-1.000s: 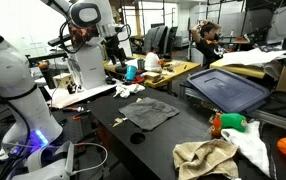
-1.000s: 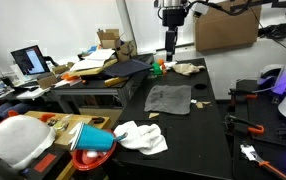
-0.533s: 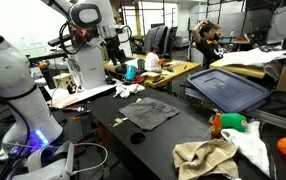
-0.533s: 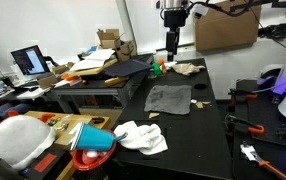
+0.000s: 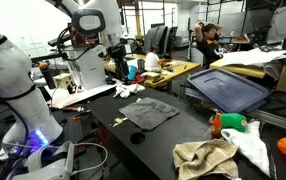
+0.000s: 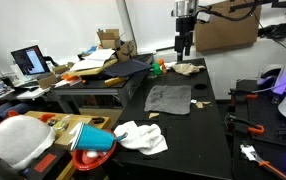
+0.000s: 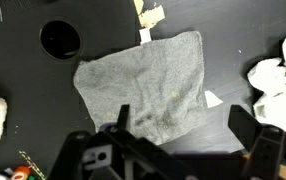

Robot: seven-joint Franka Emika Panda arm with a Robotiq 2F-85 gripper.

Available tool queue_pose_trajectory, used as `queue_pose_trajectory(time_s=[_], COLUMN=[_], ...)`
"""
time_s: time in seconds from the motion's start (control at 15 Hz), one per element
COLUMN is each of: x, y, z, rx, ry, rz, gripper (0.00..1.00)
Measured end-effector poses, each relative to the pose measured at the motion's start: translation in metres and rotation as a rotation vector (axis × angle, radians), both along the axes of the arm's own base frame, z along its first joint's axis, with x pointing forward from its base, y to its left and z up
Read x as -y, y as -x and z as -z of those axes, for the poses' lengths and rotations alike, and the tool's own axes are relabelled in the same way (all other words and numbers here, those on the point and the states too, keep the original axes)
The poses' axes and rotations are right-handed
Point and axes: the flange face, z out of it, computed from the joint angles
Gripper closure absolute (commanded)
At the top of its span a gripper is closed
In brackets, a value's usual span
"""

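Overhead, released tool (image 6: 184, 50) hovers above grey cloth (image 7: 148, 80); white rag (image 7: 271, 82), round table hole (image 7: 60, 38) nearby

A grey cloth (image 7: 148, 80) lies spread flat on the black table (image 7: 23, 100). The gripper (image 7: 183, 118) hangs over the cloth's near edge with its jaws wide apart and nothing between them. A round hole in the table (image 7: 60, 38) sits to the far left, paper scraps (image 7: 149, 16) just beyond the cloth, and a crumpled white rag (image 7: 273, 80) to the right.
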Motion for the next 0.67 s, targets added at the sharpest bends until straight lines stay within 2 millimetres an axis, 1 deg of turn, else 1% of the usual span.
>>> queue_pose_trajectory(time_s=[0.13,0.27,0.53,0.67], x=[0.018,0.031,0.05,0.056], y=[0.002,0.001,-0.002,-0.004], z=[0.012,0.029,0.069,0.088], rx=[-0.014,-0.025,-0.041,-0.048], ry=[-0.021,-0.049,-0.102,-0.118], rz=[0.06,0.126,0.266,0.325], gripper=[0.0,0.0,0.0,0.0])
